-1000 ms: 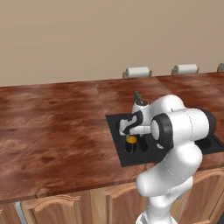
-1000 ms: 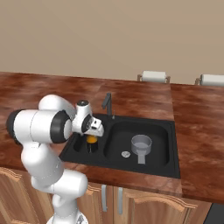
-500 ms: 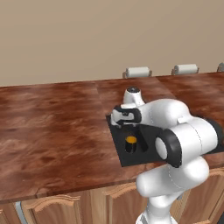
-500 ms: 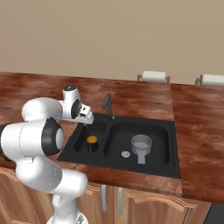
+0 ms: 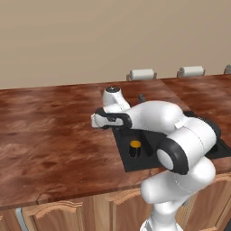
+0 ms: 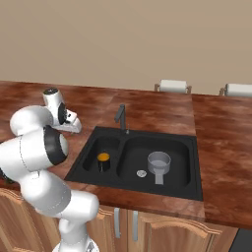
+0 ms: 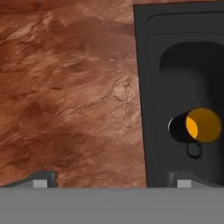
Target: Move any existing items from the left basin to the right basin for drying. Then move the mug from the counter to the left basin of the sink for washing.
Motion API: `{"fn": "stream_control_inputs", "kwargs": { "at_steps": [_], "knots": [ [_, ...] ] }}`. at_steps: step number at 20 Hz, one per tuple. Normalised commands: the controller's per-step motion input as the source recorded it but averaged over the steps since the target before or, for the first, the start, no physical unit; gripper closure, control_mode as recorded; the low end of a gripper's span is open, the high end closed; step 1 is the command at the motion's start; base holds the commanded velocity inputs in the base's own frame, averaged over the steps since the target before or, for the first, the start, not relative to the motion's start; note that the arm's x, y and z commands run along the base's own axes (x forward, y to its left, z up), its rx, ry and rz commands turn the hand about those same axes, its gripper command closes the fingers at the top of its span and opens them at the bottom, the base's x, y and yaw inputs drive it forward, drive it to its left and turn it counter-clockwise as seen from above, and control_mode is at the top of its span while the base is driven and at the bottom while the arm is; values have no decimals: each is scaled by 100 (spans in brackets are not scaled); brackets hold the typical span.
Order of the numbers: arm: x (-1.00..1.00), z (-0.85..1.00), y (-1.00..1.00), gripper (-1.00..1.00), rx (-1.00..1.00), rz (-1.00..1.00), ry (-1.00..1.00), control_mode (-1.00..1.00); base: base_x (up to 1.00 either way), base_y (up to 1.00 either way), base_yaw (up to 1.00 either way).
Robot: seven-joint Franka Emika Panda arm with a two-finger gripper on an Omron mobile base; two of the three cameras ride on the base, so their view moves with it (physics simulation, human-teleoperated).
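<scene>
since a second ago my arm has lifted off the mug [image 6: 103, 161], which stands upright in the left basin [image 6: 93, 156]. gripper [image 6: 75, 124] hangs open and empty over the counter [image 5: 54, 135]. i'd retreat upward, clear of the faucet [image 6: 120, 117].

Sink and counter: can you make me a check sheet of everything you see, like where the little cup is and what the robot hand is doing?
Surface: reddish-brown wood-grain counter over light wooden cabinet doors.
Job's things: mug stands upright in the left basin of the black sink; the grey metal cup sits in the right basin.
Clutter: padded seat backs behind the counter.
Grippers: gripper open, holding nothing, raised over the counter left of the sink.
Cables: nothing seen.
Surroundings: plain beige wall; thin dark faucet at the sink's back edge.
</scene>
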Motion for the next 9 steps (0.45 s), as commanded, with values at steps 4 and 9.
{"fn": "stream_control_inputs", "kwargs": {
  "at_steps": [4,9],
  "knots": [
    [0,0,74,-100,0,2,0,-100,0,0,0],
    [-12,0,38,-100,0,1,0,-100,0,0,0]
  ]
}}
